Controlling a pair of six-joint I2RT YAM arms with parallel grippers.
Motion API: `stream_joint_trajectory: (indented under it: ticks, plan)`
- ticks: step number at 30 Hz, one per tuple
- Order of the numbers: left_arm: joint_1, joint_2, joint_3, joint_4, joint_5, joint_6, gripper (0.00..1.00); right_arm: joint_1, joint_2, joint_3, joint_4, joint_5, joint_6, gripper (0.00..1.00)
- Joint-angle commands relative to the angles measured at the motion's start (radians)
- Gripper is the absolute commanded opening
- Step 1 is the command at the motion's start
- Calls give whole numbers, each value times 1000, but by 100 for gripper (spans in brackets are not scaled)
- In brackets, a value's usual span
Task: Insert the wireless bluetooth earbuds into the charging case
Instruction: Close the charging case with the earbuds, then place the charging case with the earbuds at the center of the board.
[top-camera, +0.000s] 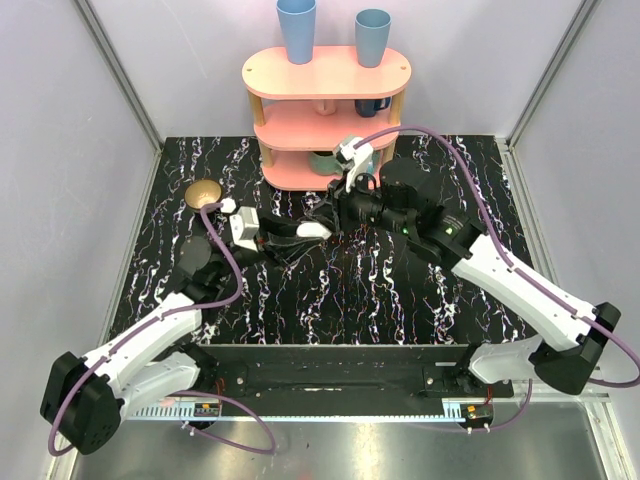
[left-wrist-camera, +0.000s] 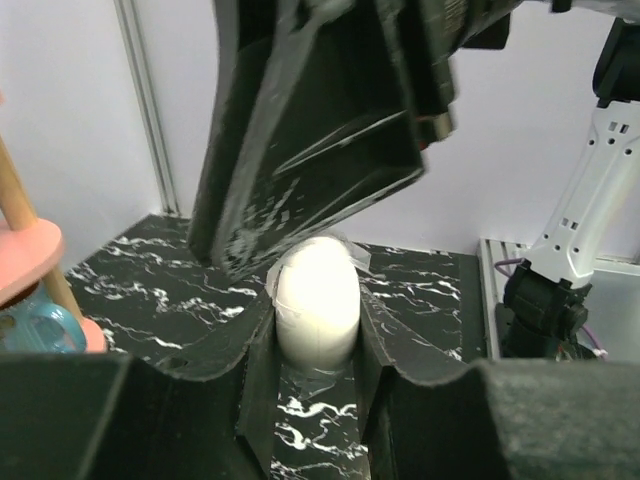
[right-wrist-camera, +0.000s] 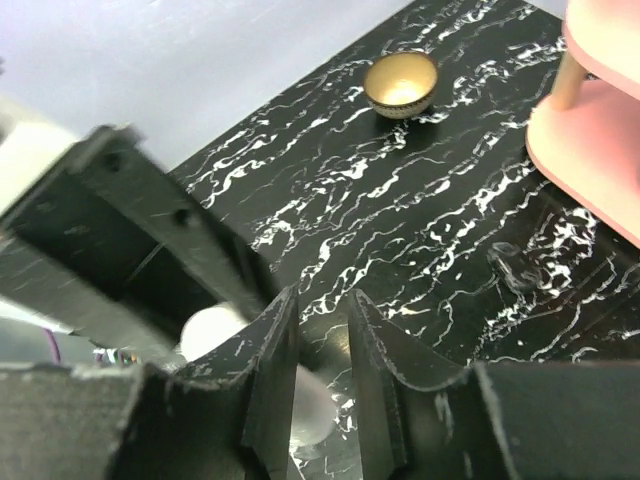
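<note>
Charging case (left-wrist-camera: 317, 300) sits clamped between the fingers of the left hand (left-wrist-camera: 316, 350), over the marbled surface (top-camera: 400, 300). The right hand (right-wrist-camera: 322, 305) crowds in at its far end, jaws apart, with that end showing between them. No earbuds show clearly. As I judge the risk, the charging case is smooth and rounded, so an off-centre push could squirt it out of the grip, or a tiny earbud could miss its socket and drop.

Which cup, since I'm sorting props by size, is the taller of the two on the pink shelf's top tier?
The left cup, paler blue: it stands clearly taller and wider than the darker teal cup to its right on the pink shelf.
</note>
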Motion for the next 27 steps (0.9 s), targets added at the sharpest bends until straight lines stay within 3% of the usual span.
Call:
stream_joint_trajectory:
  ticks: [1, 5, 7, 12, 15, 21, 27]
  plan:
    - [38, 26, 69, 32, -55, -36, 0, 88, -75, -49, -41, -150, -14, 36]
    - [62, 37, 54, 117, -68, -101, 0, 97, -65, -88, -82, -128, 13, 36]
    - [62, 40, 59, 141, -63, -115, 0, 99, -57, -101, -81, -46, 39, 36]
    - [62, 45, 71, -6, -52, -99, 0, 94, -112, -106, -16, 362, 58, 59]
    - [62, 45, 54, -129, -104, -85, 0, 73, -169, -133, 65, 470, 47, 70]
    - [64, 152, 48, -335, -190, -146, 0, -25, -232, -213, 111, 483, 139, 83]
    - [62, 431, 33, -183, -154, -423, 0, -65, -241, -256, 48, 486, 259, 93]
